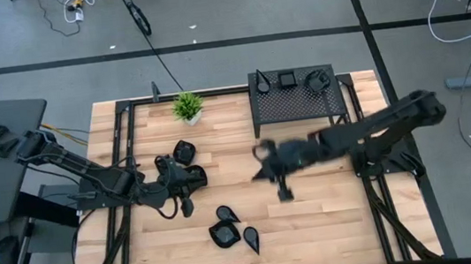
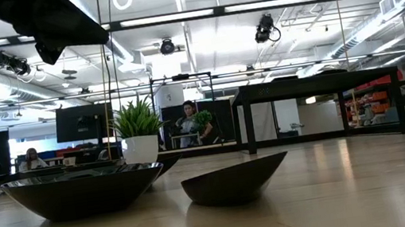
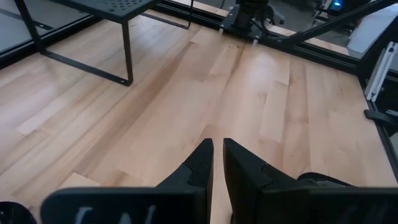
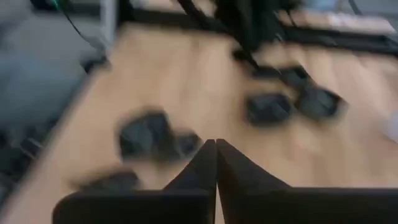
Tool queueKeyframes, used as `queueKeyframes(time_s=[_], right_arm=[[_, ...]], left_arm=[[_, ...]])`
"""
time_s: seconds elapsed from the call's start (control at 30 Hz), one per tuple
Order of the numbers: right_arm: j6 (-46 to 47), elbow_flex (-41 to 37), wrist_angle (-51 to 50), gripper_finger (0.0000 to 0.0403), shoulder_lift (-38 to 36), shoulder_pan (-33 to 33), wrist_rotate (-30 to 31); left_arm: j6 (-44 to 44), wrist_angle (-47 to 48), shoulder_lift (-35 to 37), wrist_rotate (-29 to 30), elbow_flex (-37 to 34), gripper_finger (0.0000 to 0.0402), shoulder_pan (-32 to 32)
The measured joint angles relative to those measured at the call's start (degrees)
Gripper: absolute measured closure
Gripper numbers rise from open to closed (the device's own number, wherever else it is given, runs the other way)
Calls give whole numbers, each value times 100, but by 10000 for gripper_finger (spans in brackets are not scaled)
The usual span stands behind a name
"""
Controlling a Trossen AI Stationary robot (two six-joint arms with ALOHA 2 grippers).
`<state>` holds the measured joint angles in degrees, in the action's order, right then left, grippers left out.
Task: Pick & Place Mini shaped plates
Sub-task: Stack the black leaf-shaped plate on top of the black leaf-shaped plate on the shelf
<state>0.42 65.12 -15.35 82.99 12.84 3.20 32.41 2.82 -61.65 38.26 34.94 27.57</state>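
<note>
Hovering mid-table with jaws shut and empty, right gripper [image 1: 261, 163] has bare wood [image 1: 332, 201] around.

- No legible text, label, brand, number or sign is found in any view.
- Pale marks are seen on the left gripper's [image 3: 216, 163] dark housing in the left wrist view, but they cannot be read.
- Distant room fixtures in the low view carry nothing that can be deciphered.
</note>
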Motion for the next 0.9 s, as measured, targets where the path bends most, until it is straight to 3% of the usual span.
queueKeyframes(time_s=[0.23, 0.37, 0.53, 0.67, 0.83, 0.9], right_arm=[[243, 0, 1362, 332, 1000, 1050, 542], [256, 0, 1796, 281, 1540, 1202, 743], [448, 0, 2168, 234, 1882, 1204, 751], [532, 0, 2231, 215, 1913, 1187, 750], [518, 0, 2284, 211, 1913, 1178, 752], [516, 0, 2268, 214, 1913, 1160, 750]], left_arm=[[-728, -386, 0, -390, 2, 363, 649], [-1122, -567, -41, -395, 2, 363, 1293], [-972, -496, -296, -289, 4, 363, 1946], [-380, 154, -539, -359, 57, 363, 2263], [1724, 2780, -625, -370, 405, 362, 2289], [2521, 3394, -625, -367, 407, 358, 2149]])
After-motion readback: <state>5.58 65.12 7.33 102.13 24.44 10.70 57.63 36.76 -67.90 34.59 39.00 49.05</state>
